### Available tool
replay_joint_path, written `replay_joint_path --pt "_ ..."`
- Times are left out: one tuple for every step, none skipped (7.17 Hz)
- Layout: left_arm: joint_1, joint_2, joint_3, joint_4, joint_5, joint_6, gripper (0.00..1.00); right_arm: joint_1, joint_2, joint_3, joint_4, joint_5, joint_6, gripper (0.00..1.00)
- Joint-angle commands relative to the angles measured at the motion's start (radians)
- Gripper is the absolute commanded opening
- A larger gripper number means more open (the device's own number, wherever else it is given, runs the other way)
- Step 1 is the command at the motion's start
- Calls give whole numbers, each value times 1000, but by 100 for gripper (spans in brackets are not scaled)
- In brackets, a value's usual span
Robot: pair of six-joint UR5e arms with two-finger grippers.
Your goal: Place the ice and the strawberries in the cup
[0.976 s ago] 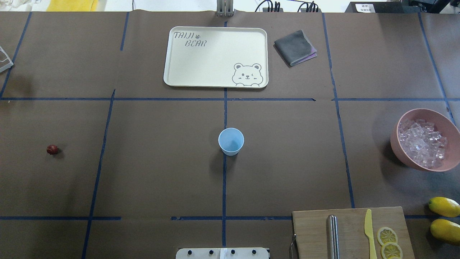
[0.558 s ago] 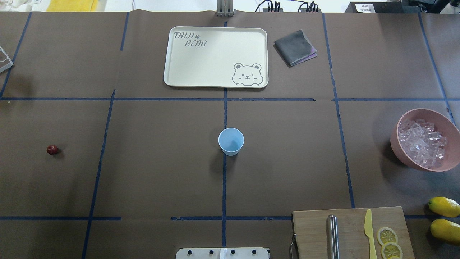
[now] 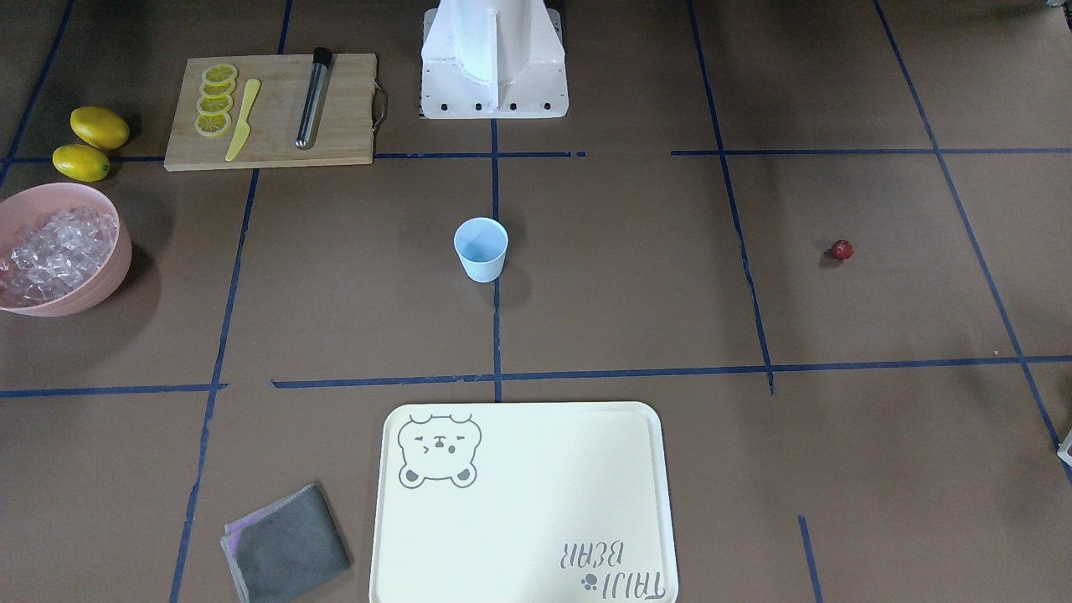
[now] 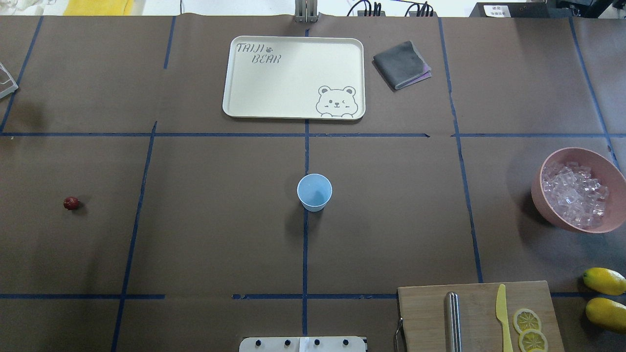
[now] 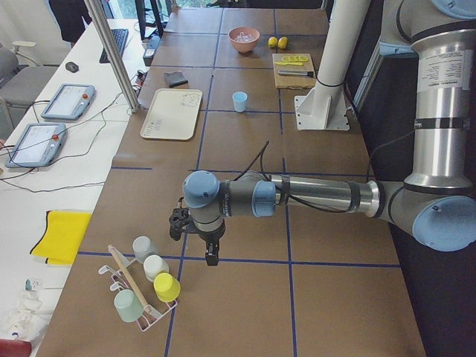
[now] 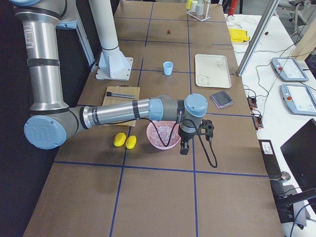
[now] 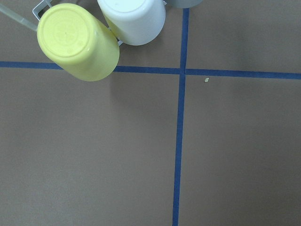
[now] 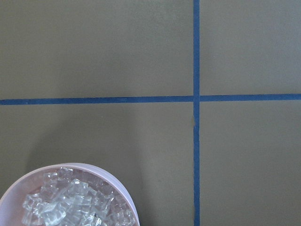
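step: ice pick (judged) | fingers: cannot tell — right gripper (image 6: 184, 148), left gripper (image 5: 211, 256) | pinch one clear glassy ice cube (image 4: 574, 194), release low over small pale-blue plastic cup (image 4: 314, 191), leftward

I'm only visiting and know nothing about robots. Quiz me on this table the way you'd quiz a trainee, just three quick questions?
1. True or false: the blue cup already has ice in it.
2. The ice sits in: A) the cup B) the pink bowl C) neither.
3. Fill in: the strawberry lies on the table on the robot's ___ side of the cup.

Key: 1 false, the cup is empty; 2 B; 3 left.
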Motion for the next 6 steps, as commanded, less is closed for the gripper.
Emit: replay_joint_path --pt "0 16 2 -24 0 0 100 0 0 21 6 2 4 100" --pt "1 15 5 -24 0 0 100 -5 -3 25 59 4 7 100" --pt "5 13 4 -38 0 0 100 -26 -9 31 100 10 7 100" --pt "9 15 10 -88 0 -3 100 -47 -44 57 177 15 12 100" --pt "11 15 11 -98 0 -8 100 -82 -114 127 257 15 68 100" --pt "11 15 10 -98 0 -9 100 -147 -173 212 279 4 211 100"
